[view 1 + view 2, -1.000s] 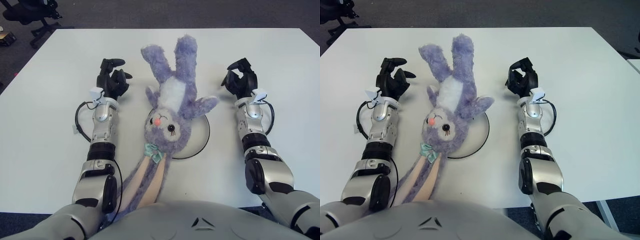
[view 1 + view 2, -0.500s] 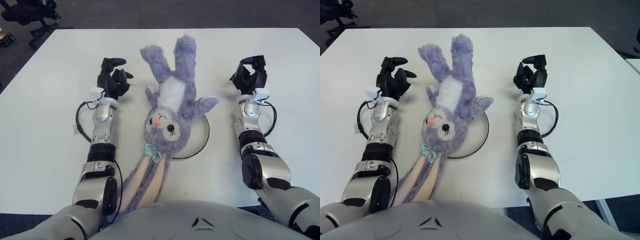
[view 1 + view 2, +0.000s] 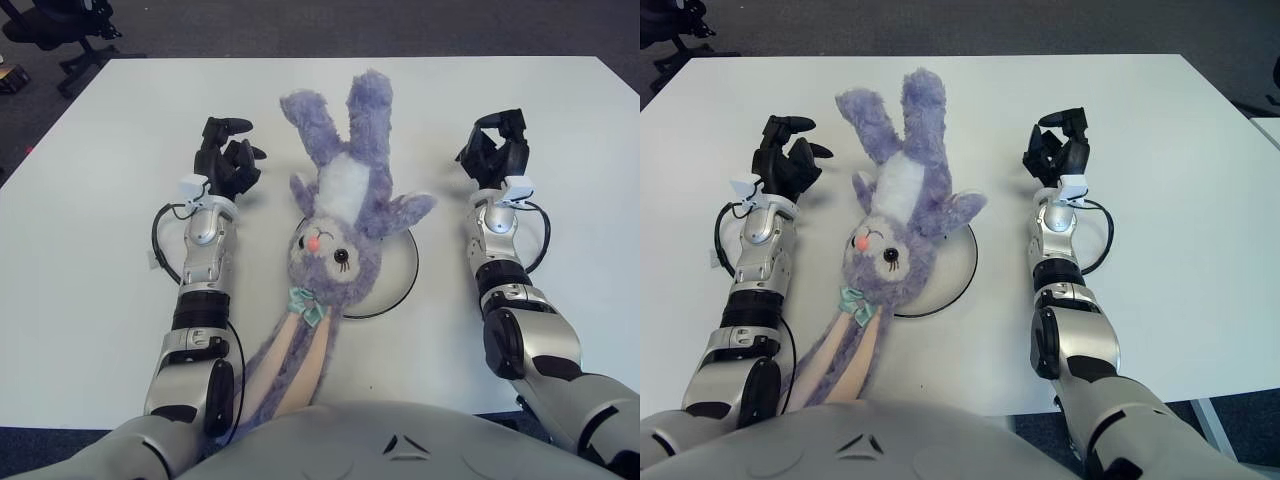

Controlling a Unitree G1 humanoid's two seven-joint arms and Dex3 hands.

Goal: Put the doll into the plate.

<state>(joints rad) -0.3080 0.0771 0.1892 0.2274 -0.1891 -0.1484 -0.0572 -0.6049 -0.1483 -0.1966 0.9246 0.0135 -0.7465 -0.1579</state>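
White table (image 3: 560, 110) bare on both outer sides and along the far edge. Centre blocked by the doll (image 3: 340, 215), which lies lengthwise from the far half to the near edge, its head over the left part of the plate (image 3: 403, 268). Only the plate's right crescent is exposed. Left hand (image 3: 226, 160), holding nothing, sits just left of the doll with a narrow lane between. Right hand (image 3: 495, 152), also holding nothing, stands apart from the doll's arm; wider gap there.
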